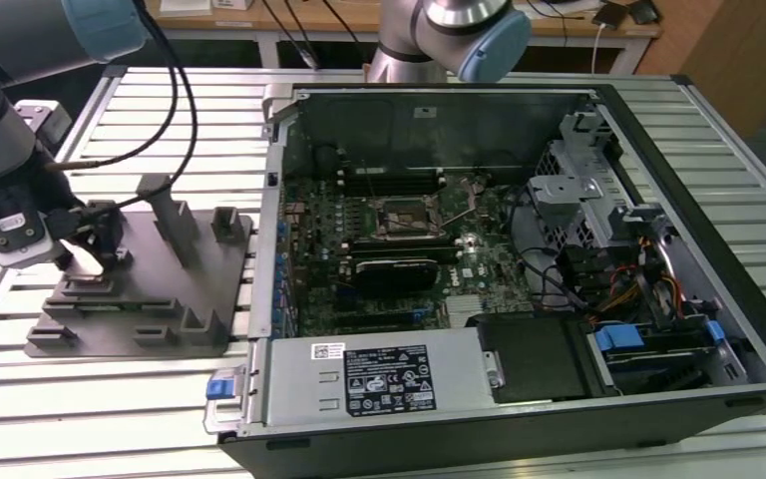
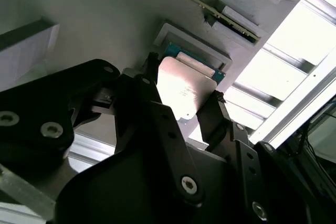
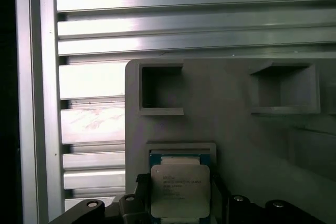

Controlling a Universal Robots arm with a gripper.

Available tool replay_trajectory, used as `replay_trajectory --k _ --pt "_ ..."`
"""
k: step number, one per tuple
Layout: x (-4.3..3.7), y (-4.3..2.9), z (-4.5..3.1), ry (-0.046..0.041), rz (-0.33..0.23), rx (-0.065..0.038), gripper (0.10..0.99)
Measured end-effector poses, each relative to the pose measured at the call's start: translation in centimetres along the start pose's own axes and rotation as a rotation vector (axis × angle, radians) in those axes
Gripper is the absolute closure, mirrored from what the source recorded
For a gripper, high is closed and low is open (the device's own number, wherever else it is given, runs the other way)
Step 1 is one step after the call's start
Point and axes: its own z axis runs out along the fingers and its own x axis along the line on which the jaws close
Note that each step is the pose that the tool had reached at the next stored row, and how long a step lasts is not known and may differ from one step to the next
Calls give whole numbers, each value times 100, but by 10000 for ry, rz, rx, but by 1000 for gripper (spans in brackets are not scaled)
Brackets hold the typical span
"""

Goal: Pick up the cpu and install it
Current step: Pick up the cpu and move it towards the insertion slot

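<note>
Over at the grey tray [image 1: 157,319] on the exterior view's left, the arm has its gripper [image 1: 84,249] down low, well apart from the open case [image 1: 702,249] that lies beside the tray on the slatted counter [image 1: 91,399]. Both wrist views show what it is about: the cpu [image 2: 186,87] sits silver side up at its shallow pocket [image 3: 181,146], green edge peeking out, with a black finger on each of two opposite sides. Those fingers [image 2: 212,116] look to be pinching the cpu by its edges (one seems to catch it close to a corner rather than mid-edge). From where I stand I can't say whether the chip has left the pocket floor. As I judge it, this pick goes well only if the squeeze is light and square across the edges, so the chip neither tilts nor twists. The lift should be straight up and level, clear of the pocket rim, before any sideways travel. A corner-heavy grip could let the chip pivot or slip, so the hold wants to be centred first.
</note>
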Motion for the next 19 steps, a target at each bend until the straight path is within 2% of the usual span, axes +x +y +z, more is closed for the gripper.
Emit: replay_trajectory --k 19 --pt "-3 16 -413 -7 -1 0 545"
